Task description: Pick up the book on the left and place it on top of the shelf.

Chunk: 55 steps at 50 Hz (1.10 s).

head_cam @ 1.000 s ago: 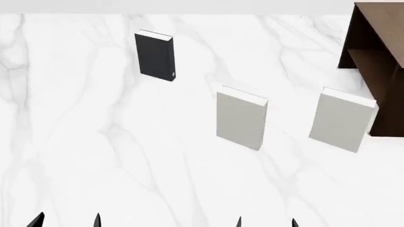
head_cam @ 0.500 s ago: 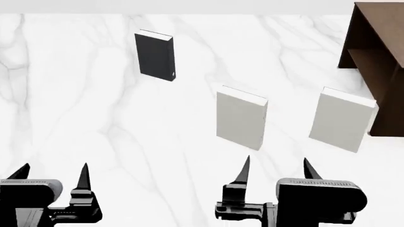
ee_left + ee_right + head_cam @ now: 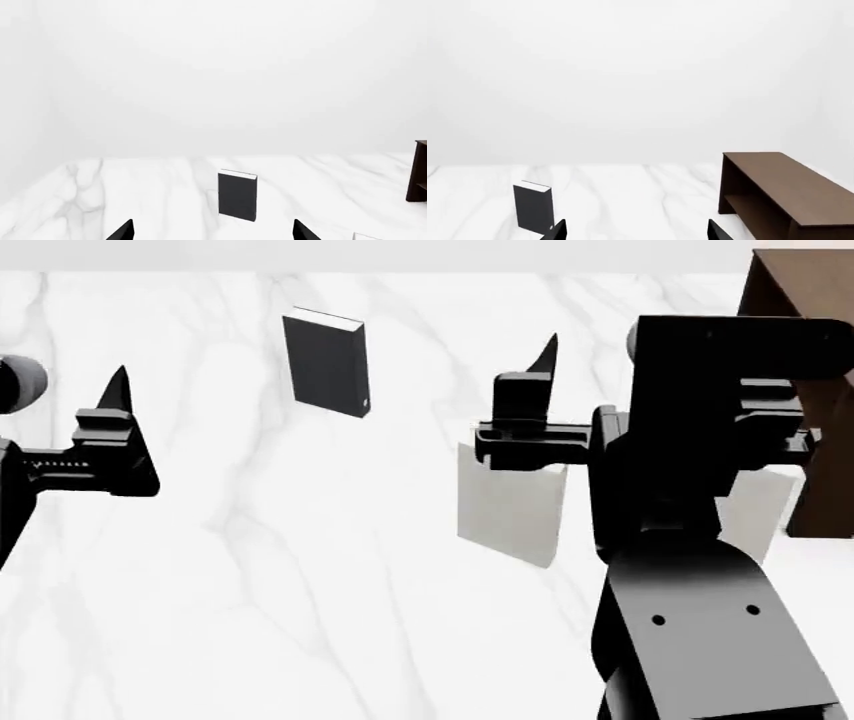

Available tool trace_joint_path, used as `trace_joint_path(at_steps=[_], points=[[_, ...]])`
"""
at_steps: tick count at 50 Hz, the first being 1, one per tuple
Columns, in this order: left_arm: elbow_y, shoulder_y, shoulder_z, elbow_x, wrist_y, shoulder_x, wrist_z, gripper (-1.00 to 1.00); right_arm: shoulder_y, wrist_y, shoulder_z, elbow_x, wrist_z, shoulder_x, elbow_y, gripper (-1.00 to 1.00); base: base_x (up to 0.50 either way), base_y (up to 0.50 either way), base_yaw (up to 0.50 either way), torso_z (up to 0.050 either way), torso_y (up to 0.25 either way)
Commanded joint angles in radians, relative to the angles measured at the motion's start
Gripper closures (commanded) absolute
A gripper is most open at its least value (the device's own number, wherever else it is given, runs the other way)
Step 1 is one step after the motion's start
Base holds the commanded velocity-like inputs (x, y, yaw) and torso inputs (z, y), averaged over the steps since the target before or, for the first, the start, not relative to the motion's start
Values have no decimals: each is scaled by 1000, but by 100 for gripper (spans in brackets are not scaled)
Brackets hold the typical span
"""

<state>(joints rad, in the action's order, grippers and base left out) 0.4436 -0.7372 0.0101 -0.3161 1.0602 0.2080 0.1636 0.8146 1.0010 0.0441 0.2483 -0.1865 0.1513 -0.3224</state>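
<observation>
The small black book (image 3: 327, 365) stands upright on the marble table (image 3: 267, 580) left of centre, apart from both grippers. It also shows in the left wrist view as the book (image 3: 237, 196) ahead of my left gripper (image 3: 212, 231), whose fingers are spread wide with nothing between them. My left gripper (image 3: 67, 400) hovers at the left edge of the head view. The right gripper (image 3: 614, 355) is raised mid-right, open and empty, as the right gripper (image 3: 637, 231) also shows. The dark brown shelf (image 3: 794, 285) stands at the far right, seen more fully as the shelf (image 3: 787, 187).
Two light-grey books stand on the table: one (image 3: 507, 515) in the middle, partly behind my right gripper, and one (image 3: 763, 510) next to the shelf, mostly hidden by my right arm. A plain white wall lies beyond the table's far edge.
Both arms have risen from the bottom edge of the head view to mid-height. The right arm now covers parts of the two grey books and the shelf. The books have not moved.
</observation>
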Motion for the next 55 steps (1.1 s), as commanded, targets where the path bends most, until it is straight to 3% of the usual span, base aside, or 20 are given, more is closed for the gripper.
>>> trace_joint_path(at_steps=[1, 12, 55], points=[[-28, -86, 5, -9, 43, 18, -1, -100, 98, 66, 4, 15, -4, 9, 31, -100, 500, 0, 0, 0, 0], [-23, -63, -5, -6, 21, 25, 7, -100, 51, 37, 64, 6, 7, 23, 46, -100, 500, 0, 0, 0, 0], [-26, -68, -8, -28, 19, 39, 17, -100, 57, 34, 81, 32, -3, 32, 56, -100, 500, 0, 0, 0, 1]])
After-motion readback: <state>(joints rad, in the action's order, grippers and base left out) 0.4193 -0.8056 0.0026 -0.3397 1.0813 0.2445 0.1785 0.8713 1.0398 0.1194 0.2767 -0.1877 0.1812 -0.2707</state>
